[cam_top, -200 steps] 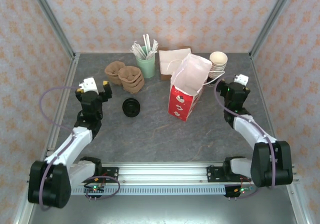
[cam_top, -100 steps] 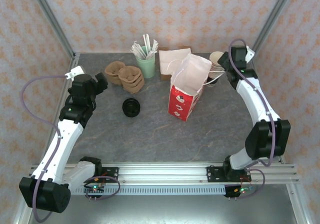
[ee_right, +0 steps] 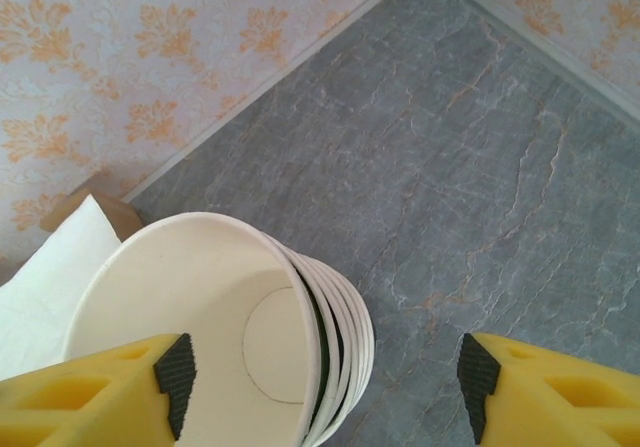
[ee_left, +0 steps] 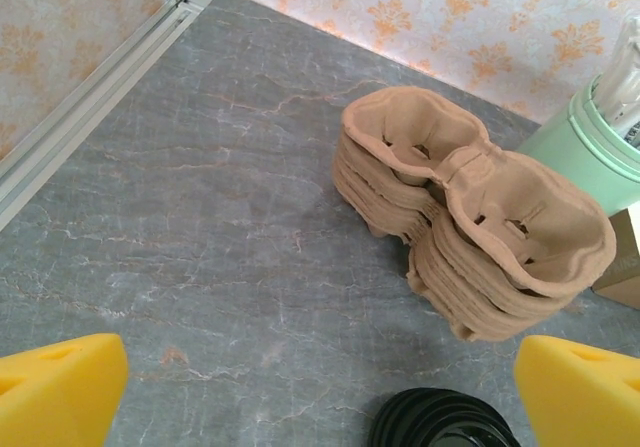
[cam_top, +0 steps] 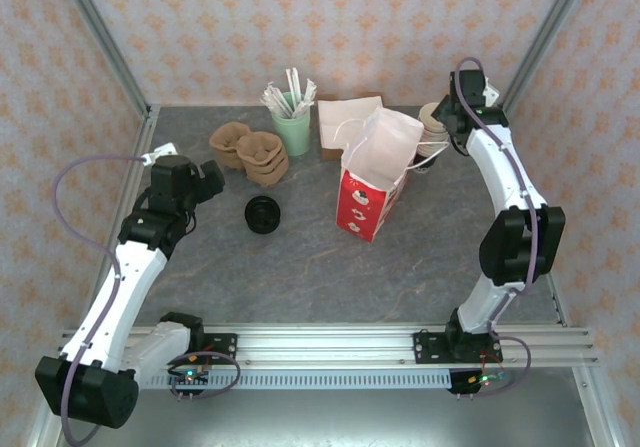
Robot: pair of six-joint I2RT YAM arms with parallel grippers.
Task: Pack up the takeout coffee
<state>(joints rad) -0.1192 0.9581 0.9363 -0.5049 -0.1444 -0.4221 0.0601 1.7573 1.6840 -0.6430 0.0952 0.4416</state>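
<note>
Straddling stacked cups point(ee_right: 230, 327), right jaws off takeout coffee point(cam_top: 426, 159).

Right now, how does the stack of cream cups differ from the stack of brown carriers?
The cream cups are smooth and round, with one opening; the brown carriers are rough pulp with two pockets. The cups stand right of the red bag; the carriers lie left of the green holder. Both are nested stacks, open side up.
</note>
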